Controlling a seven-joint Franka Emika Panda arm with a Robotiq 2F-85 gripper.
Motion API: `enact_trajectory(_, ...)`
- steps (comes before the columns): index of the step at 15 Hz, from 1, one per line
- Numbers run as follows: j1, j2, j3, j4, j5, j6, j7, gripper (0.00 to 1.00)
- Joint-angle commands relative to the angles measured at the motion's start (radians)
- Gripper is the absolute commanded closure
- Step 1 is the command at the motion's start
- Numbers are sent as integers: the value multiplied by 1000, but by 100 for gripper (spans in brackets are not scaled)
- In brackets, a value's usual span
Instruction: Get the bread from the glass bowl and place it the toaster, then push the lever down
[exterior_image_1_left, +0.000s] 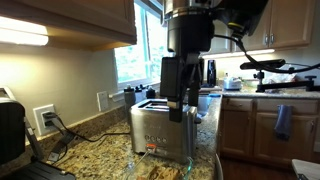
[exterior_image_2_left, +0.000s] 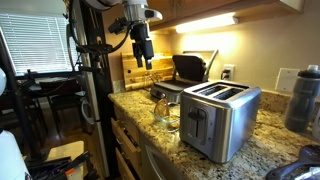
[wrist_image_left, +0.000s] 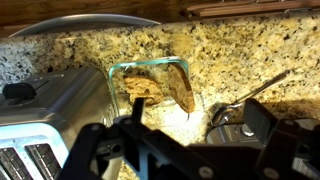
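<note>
The glass bowl (wrist_image_left: 150, 70) stands on the granite counter just right of the toaster (wrist_image_left: 45, 110) in the wrist view. It holds slices of brown bread (wrist_image_left: 182, 88) leaning upright. My gripper (wrist_image_left: 175, 140) hangs well above the bowl, open, with nothing between its black fingers (wrist_image_left: 265, 125). In an exterior view the gripper (exterior_image_2_left: 143, 55) is high over the bowl (exterior_image_2_left: 165, 108), which sits beside the steel toaster (exterior_image_2_left: 220, 118). From the opposite side the gripper (exterior_image_1_left: 178, 98) appears in front of the toaster (exterior_image_1_left: 160, 130).
A black grill-type appliance (exterior_image_2_left: 187, 68) stands behind the bowl against the wall. A metal utensil with a long handle (wrist_image_left: 240, 105) lies right of the bowl. A dark bottle (exterior_image_2_left: 303, 95) stands beyond the toaster. Upper cabinets (exterior_image_1_left: 70, 20) hang over the counter.
</note>
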Motion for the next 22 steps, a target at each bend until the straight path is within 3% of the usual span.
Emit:
enact_trajectory(1, 18, 16, -5, -20, -15, 30, 9, 0)
enact_trajectory(22, 37, 339, -12, -38, -82, 388, 14, 0)
